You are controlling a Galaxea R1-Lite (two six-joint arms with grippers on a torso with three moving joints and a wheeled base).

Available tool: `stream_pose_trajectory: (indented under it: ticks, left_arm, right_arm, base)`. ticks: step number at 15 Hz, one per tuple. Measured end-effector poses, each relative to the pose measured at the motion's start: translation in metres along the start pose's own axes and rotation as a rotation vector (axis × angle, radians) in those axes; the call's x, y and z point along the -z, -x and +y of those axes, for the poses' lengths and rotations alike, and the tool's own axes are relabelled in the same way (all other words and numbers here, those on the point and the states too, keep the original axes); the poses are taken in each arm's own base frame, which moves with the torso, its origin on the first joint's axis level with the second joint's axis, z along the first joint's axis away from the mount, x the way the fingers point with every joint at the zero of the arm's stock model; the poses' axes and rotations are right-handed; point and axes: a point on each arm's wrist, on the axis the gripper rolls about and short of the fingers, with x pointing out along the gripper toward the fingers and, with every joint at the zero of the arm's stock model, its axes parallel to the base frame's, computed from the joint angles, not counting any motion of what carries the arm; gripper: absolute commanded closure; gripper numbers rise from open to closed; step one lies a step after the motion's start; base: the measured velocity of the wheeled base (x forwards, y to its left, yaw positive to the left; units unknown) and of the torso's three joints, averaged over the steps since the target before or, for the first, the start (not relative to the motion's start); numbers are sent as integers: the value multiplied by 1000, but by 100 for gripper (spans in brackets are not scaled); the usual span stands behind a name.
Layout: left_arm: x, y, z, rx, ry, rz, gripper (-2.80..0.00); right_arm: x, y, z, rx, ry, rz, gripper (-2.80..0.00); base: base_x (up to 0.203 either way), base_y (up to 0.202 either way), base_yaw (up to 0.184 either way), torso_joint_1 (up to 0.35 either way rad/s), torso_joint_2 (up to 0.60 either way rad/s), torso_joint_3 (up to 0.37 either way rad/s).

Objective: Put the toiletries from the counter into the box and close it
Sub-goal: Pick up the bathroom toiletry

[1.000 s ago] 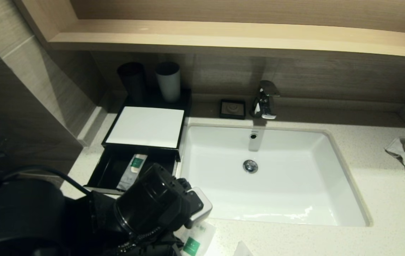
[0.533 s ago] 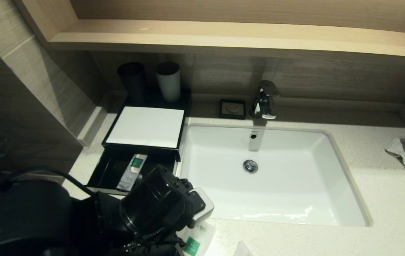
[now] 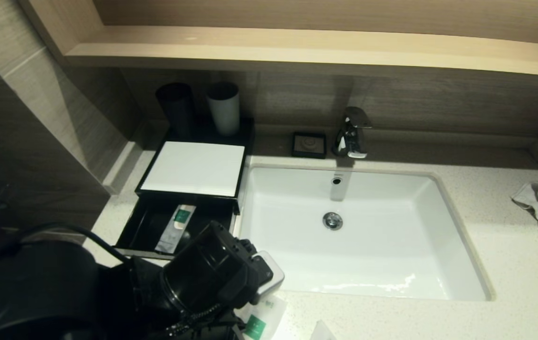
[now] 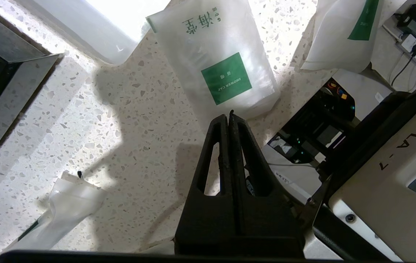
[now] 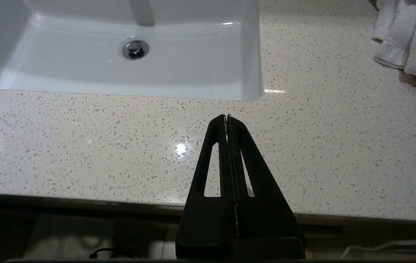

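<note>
**Now for the shower-cap packet: open up before going down**

Nearest of all, the left gripper [image 4: 229, 116] hangs over the front edge of the counter [image 4: 131, 146] with its two fingers pressed flat together and nothing between them. Just past the tips, at about twelve o'clock from them in the left wrist view, lies the flat packet [image 4: 215, 62] with a green square label, flat on the stone and apart from the fingers. A second flat packet [image 4: 343, 33] sits at about one o'clock, beside the first, and a crumpled slim packet [image 4: 62, 204] lies at about eight o'clock.

To do this pick well, I would judge that the fingers must spread before they descend (shut as they are, they can only push the packet along). Thin film lying flat gives little to bite on, so coming in at the near short edge and pinching a fold looks safer than pressing on the middle.

Farther off in the head view, at about eleven o'clock from the arm, the box [image 3: 193, 168] stands with its drawer [image 3: 148, 226] pulled out and one slim packet [image 3: 175, 227] already inside; the basin [image 3: 363, 226] lies to its right.

The right gripper [image 5: 227, 117] is parked, fingers shut on nothing, over the counter's front edge on the towel [image 5: 408, 36] side.
</note>
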Motion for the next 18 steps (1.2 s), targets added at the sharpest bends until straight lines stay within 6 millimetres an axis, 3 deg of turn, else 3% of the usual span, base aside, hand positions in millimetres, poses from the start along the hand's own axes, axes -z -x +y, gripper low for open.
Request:
stream_pose_trajectory:
  ticks: [16,17,18]
  left_arm:
    - [-4,-2,1,-41,-3,43,0]
    - [-5,-2,1,-42,4,64,-96]
    - [-6,-1,2,-48,23,87,-280]
  right_arm:
    - [0,0,0,0,0,0,0]
    - [0,0,0,1,0,0,0]
    - [0,0,0,0,0,0,0]
  base:
    - [0,0,0,0,0,0]
    - [0,0,0,0,0,0]
    - [0,0,0,0,0,0]
